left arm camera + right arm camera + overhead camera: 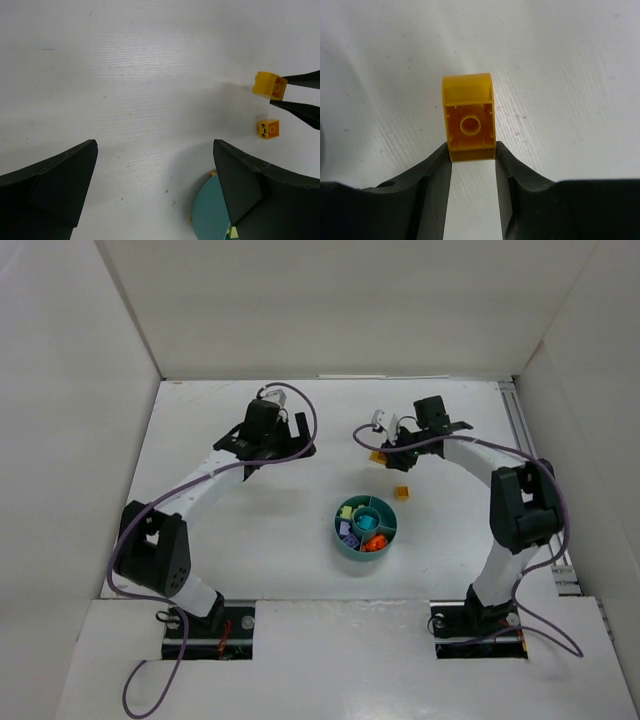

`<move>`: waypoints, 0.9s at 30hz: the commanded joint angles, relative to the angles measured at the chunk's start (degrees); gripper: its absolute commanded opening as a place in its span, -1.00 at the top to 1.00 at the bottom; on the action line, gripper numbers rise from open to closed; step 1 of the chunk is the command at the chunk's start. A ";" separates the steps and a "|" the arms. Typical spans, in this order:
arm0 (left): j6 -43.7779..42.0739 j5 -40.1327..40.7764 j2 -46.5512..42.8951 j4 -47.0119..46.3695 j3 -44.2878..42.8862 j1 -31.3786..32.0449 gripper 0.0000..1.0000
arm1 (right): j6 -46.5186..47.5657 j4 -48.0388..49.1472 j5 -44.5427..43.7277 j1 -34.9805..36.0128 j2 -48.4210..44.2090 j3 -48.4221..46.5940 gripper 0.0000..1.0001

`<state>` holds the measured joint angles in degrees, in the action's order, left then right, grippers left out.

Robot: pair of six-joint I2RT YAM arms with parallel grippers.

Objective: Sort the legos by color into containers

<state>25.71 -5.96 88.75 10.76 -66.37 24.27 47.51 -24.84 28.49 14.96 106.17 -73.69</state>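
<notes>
My right gripper (471,150) is shut on a yellow-orange lego brick (469,117), hollow underside toward the camera, at or just above the table. In the top view that brick (377,456) lies behind the teal dish (345,546), at my right gripper (384,451). A second orange brick (402,493) lies loose on the table right of the dish's far side. The dish holds lime, purple, orange and teal bits in separate sections. My left gripper (155,150) is open and empty above bare table, left of both bricks (270,85) (268,129). The dish's edge (212,212) shows at its lower right.
White walls enclose the table on the left, back and right. A metal rail (520,420) runs along the right edge. My left gripper (285,445) hovers at the back left of the dish.
</notes>
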 commanded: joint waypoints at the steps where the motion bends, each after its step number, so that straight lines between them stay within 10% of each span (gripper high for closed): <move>1: 0.48 -0.20 -4.54 -2.15 1.77 -0.28 -1.00 | -3.37 5.50 4.20 -0.99 -6.14 2.14 0.48; 15: 2.05 -2.66 -9.91 -5.32 6.16 -0.28 -1.00 | -13.40 -1.68 6.49 -0.81 -35.13 17.87 0.47; 27: 2.59 -3.80 -15.98 -7.16 12.05 0.25 -1.00 | -25.00 -15.85 -15.46 14.56 -44.46 19.29 0.45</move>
<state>27.81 -8.93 75.68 6.17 -55.16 24.32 27.40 -36.64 19.33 26.33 64.31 -54.46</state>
